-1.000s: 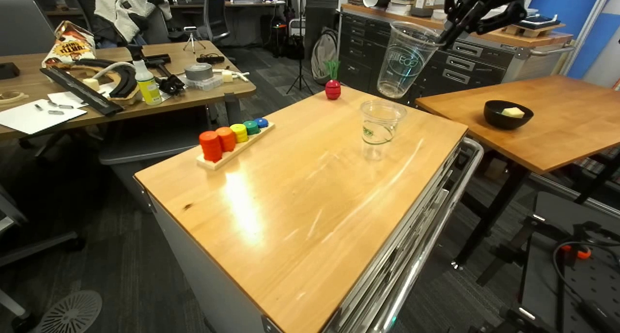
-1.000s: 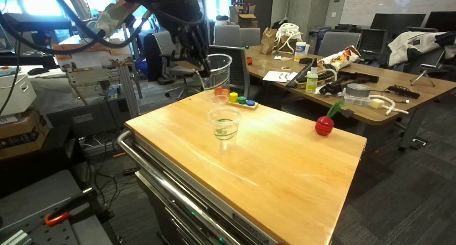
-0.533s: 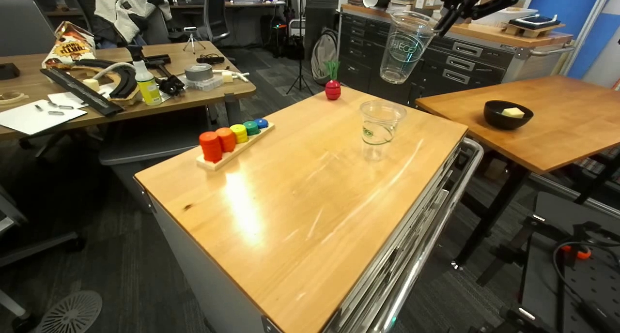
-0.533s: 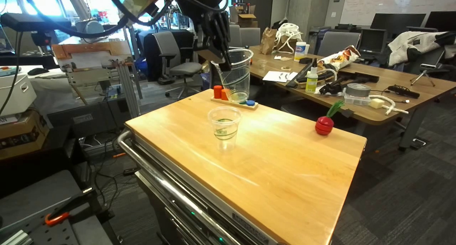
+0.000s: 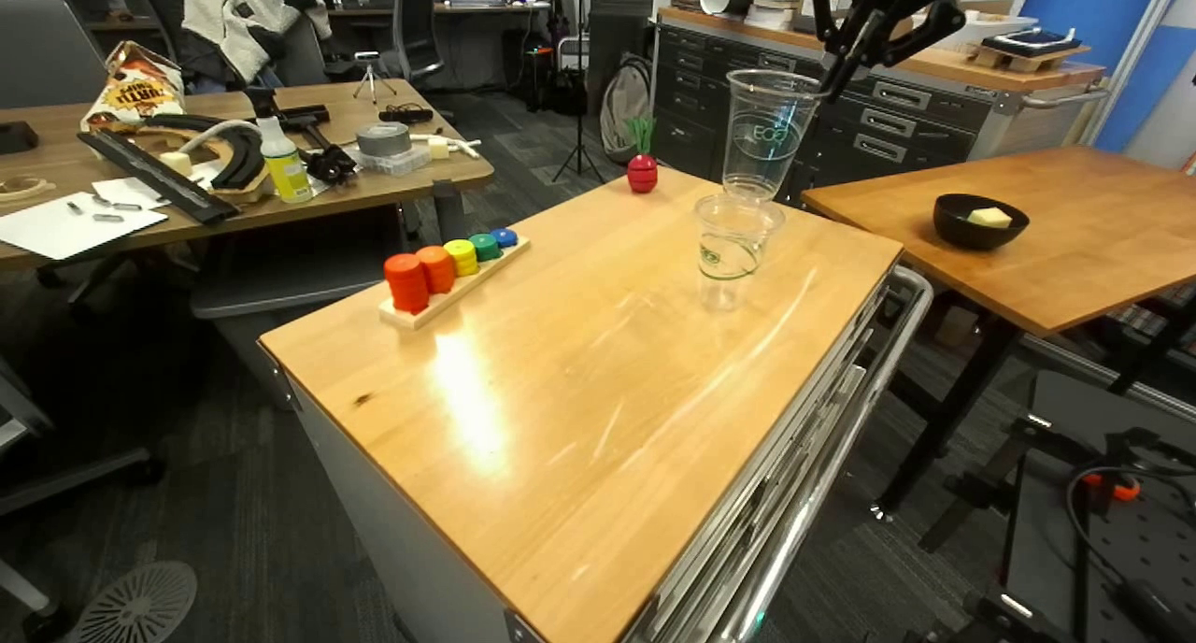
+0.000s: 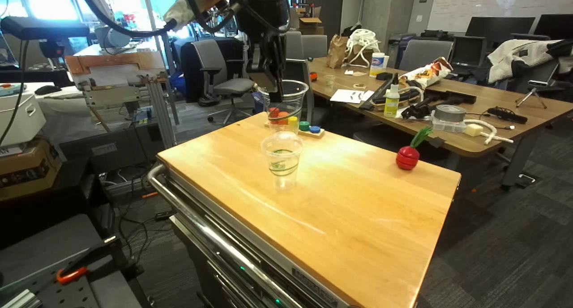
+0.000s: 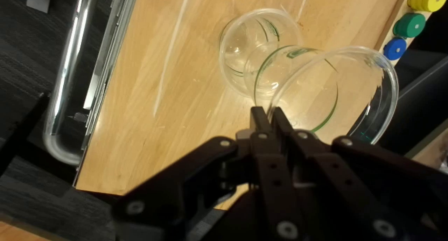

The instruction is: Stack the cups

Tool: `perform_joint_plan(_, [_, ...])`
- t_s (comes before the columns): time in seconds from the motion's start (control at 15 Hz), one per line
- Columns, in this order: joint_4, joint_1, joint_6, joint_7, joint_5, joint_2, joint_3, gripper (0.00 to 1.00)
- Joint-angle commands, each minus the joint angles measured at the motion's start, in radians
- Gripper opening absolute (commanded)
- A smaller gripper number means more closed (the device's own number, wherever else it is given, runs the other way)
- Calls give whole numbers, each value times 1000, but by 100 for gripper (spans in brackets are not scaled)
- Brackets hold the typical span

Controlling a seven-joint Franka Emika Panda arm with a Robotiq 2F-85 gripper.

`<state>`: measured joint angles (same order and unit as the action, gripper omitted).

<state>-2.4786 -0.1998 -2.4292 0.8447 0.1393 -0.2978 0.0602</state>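
Claw [image 7: 267, 112] clenched on rim of held cup [image 5: 766, 143], pinching one side of wall; cup hangs in air, mouth up, roughly upright. Standing cup [image 5: 727, 255] upright on bench [image 5: 579, 381], below held cup, mouth up, green print on side. Held cup's base overlaps standing cup's mouth in both exterior views and wrist view; can't tell if touching or inside. Rack of coloured discs [image 5: 462, 259] along bench edge; red radish-like toy [image 5: 642, 174] near bench corner. Black bowl [image 5: 976, 235] on side table [image 5: 1098, 190], pale chunk [image 5: 989, 218] inside.
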Motion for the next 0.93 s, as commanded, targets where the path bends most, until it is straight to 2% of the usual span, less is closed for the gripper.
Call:
perform_joint_plan(0.0, [83, 40, 75, -51, 21, 70, -45, 2])
perform_joint_plan(0.33, [123, 67, 121, -81, 24, 127, -57, 2])
perform_joint_plan(0.67, [146, 73, 89, -73, -39, 203, -55, 2])
perform_joint_plan(0.73, [145, 74, 84, -73, -47, 213, -56, 9])
perform_joint_plan(0.8, [145, 77, 84, -74, -49, 222, -57, 33])
perform_joint_plan(0.87, [144, 79, 82, -80, -47, 228, -60, 34])
